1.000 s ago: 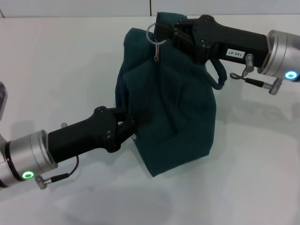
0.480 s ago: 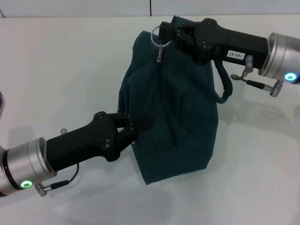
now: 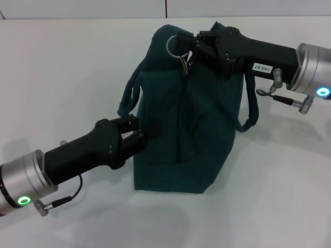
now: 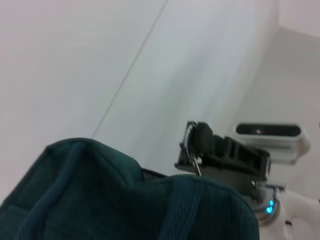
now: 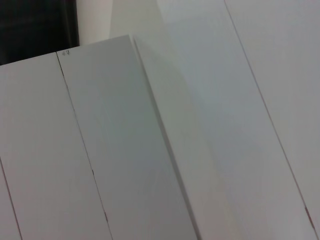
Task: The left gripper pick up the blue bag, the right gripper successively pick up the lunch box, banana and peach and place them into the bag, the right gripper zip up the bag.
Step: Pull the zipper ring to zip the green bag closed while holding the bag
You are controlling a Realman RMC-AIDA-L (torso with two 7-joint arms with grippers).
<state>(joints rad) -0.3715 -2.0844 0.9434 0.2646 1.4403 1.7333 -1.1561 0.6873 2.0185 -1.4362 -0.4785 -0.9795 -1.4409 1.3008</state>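
Note:
The blue bag (image 3: 207, 134) stands upright on the white table (image 3: 72, 67), and its top also shows in the left wrist view (image 4: 100, 200). My left gripper (image 3: 142, 132) is at the bag's left side, slightly open against its fabric. My right gripper (image 3: 182, 42) is at the bag's top and holds the ring zip pull (image 3: 170, 47). It also shows in the left wrist view (image 4: 197, 150). One handle (image 3: 129, 95) hangs on the left, the other handle (image 3: 252, 111) on the right. The lunch box, banana and peach are out of view.
The table's back edge meets a white wall (image 3: 103, 8). The right wrist view shows white panels (image 5: 150, 150) and a black area at the top left. My head camera (image 4: 270, 131) shows behind the right gripper in the left wrist view.
The bag has swung from tilted to upright. My right gripper stayed about where it was with the ring. My left gripper barely moved, and a handle has dropped out on the left.

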